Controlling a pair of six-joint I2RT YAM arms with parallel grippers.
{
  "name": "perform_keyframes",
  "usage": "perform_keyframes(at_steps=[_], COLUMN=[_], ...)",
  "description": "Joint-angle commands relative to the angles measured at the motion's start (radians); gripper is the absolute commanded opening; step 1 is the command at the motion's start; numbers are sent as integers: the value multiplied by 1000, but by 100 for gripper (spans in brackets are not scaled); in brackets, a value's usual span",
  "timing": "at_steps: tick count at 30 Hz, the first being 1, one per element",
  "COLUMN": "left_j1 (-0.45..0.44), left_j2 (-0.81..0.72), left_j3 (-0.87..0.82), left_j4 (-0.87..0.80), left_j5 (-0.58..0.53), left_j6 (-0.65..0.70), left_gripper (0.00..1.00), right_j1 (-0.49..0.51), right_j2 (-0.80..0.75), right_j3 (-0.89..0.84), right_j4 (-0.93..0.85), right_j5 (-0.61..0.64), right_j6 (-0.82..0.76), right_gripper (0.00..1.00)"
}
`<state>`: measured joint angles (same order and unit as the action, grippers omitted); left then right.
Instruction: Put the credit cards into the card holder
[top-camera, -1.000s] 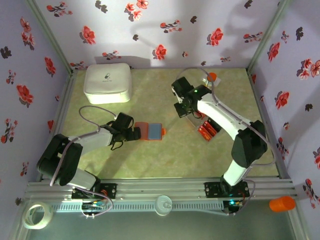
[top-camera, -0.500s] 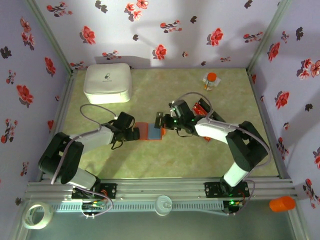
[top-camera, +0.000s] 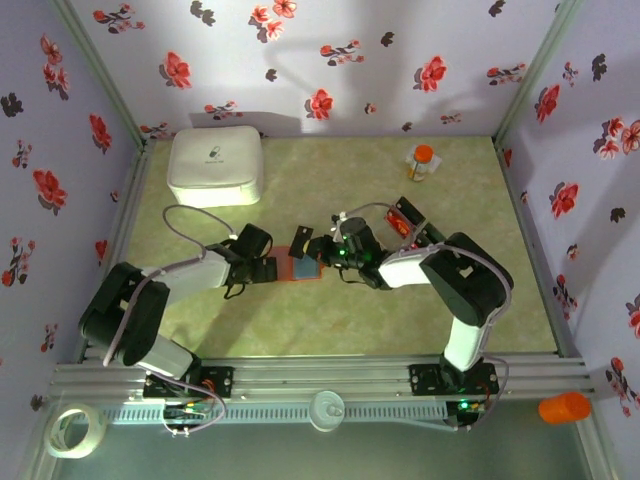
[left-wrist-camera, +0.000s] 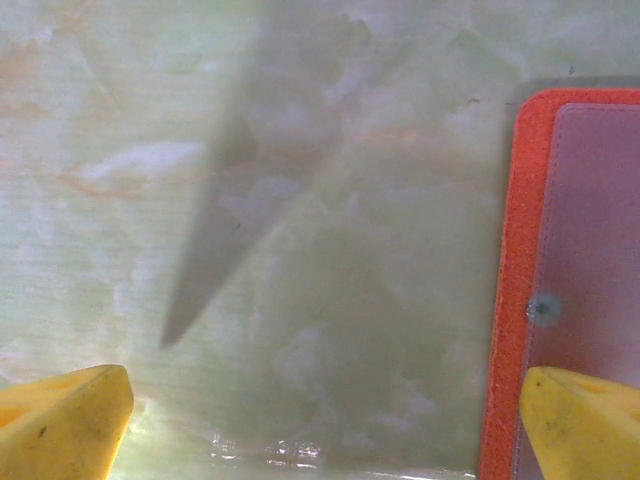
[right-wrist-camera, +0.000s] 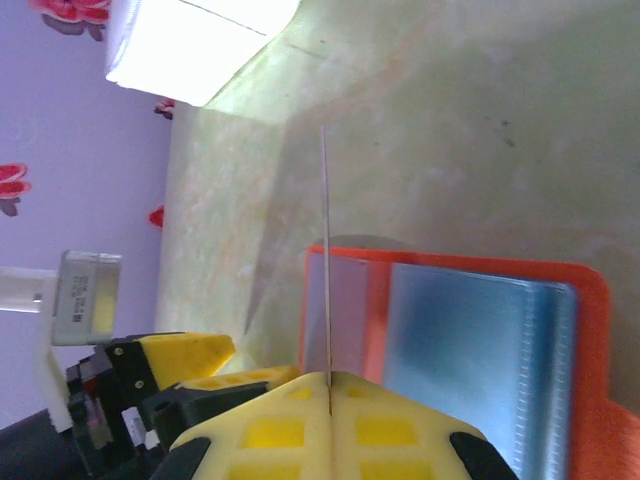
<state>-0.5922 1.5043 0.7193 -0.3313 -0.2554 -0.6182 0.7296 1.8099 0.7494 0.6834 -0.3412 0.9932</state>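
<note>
The card holder (top-camera: 300, 268) lies open and flat in the middle of the table (top-camera: 330, 330), orange rim up and blue-grey pockets showing. Right over its far edge is a dark card (top-camera: 303, 235), pinched in the right gripper (top-camera: 315, 248), which reaches in from the right. On the right wrist camera the yellow fingers of the right gripper (right-wrist-camera: 328, 385) are clamped tight on that card (right-wrist-camera: 325, 250). It stands edge-on as a thin line above a clear pocket of the holder (right-wrist-camera: 450, 330), and whether it touches the pocket I cannot tell. The left gripper (top-camera: 265, 268) sits low at the holder's left side with its jaws spread wide and nothing between them. The left wrist camera shows the left gripper (left-wrist-camera: 320, 425) with one yellow tip over bare table and the other over the holder's (left-wrist-camera: 570, 250) edge. Farther right, partly behind the right arm, lie red cards (top-camera: 404, 213). A white box (top-camera: 215, 165) sits far left, and an orange-capped bottle (top-camera: 422, 162) far right.
</note>
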Motion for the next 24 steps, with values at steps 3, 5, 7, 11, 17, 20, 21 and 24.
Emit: perform_keyframes(at_steps=[3, 5, 7, 11, 17, 20, 21, 24], left_j1=[-11, -11, -12, -12, -14, -14, -14, -15], left_j2=[9, 9, 10, 9, 9, 8, 7, 10], left_j3=[15, 13, 12, 11, 8, 8, 7, 6], left_j4=[-39, -37, -37, -32, -28, -27, -26, -25], left_j5=[-32, -32, -33, -32, -33, -32, -32, -32], left_j6=[5, 5, 5, 5, 3, 5, 3, 3], left_gripper=[100, 100, 100, 100, 100, 100, 100, 100], right_j1=[13, 17, 19, 24, 27, 28, 28, 30], right_j2=[35, 42, 46, 44, 45, 46, 46, 50], right_j3=[-10, -7, -10, -12, -21, -25, -26, -30], right_j4=[63, 59, 55, 31, 9, 2, 3, 0], right_j5=[-12, -12, -6, 6, 18, 22, 24, 26], right_j6=[18, 19, 16, 3, -5, -7, -7, -7], right_gripper=[0, 0, 0, 0, 0, 0, 0, 0])
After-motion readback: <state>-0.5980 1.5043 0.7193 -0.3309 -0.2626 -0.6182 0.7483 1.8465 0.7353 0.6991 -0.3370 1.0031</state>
